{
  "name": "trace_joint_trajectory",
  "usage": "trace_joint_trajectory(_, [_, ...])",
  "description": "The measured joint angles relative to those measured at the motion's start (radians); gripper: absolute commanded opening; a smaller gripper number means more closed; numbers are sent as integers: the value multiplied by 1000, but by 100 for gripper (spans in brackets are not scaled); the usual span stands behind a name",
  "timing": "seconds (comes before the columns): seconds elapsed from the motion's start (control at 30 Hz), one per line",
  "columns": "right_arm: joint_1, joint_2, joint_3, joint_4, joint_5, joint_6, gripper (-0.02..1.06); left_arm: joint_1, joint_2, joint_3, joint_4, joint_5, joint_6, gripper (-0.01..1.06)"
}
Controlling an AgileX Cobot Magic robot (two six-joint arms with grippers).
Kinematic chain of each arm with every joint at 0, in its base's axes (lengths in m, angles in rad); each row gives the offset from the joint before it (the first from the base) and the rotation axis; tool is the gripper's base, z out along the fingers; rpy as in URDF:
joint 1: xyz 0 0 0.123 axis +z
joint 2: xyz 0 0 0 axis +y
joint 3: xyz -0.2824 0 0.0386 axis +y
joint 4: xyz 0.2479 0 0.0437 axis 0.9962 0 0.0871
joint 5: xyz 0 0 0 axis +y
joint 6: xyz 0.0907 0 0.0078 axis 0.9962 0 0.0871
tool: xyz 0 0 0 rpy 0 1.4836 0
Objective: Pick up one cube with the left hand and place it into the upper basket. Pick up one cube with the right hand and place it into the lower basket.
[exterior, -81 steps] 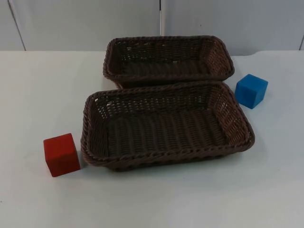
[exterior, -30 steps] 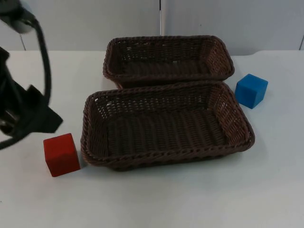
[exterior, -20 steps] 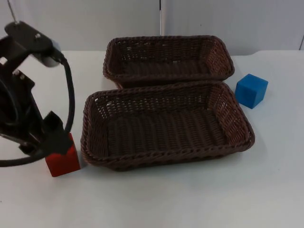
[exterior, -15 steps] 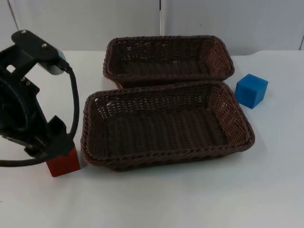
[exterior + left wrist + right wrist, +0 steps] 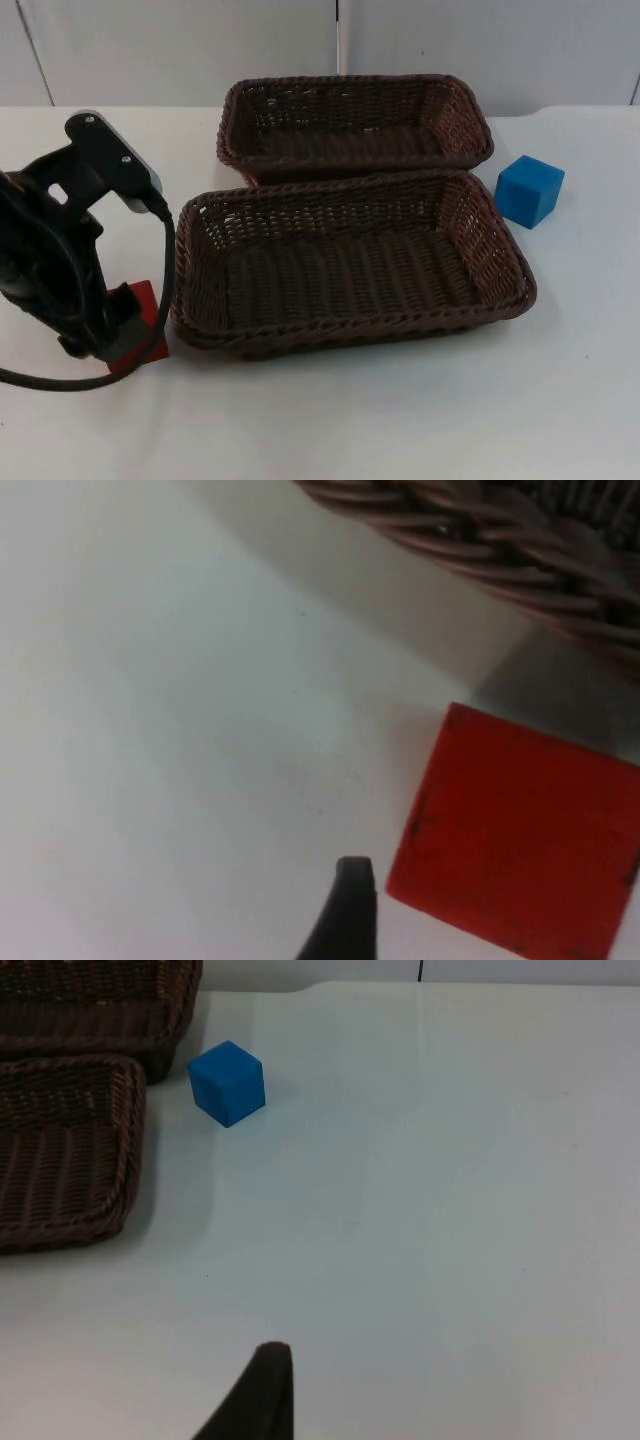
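At the table's left side:
left gripper: now lower over red cube; grip state cannot be told.
red cube: unmoved.

Both baskets, the upper basket and the lower basket, are dark brown woven wicker, rough and ribbed. The red cube looks matt with scuffed edges; the blue cube is smooth and matt. The white table is smooth, faintly sheened.
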Motion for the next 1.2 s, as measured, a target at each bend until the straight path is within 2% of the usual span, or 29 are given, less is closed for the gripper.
trace_joint_trajectory(0.17, [0,0,0,0,0,0,105,0,44,-2,75,-49,0,75])
trace_joint_trajectory(0.5, [0,0,0,0,0,0,105,0,123,-3,128,-152,2,75])
trace_joint_trajectory(1.1, [0,0,0,0,0,0,105,0,185,-3,163,-173,3,75])
trace_joint_trajectory(1.17, [0,0,0,0,0,0,105,0,185,-3,165,-173,3,69])
trace_joint_trajectory(1.2, [0,0,0,0,0,0,105,0,185,-3,165,-173,3,60])
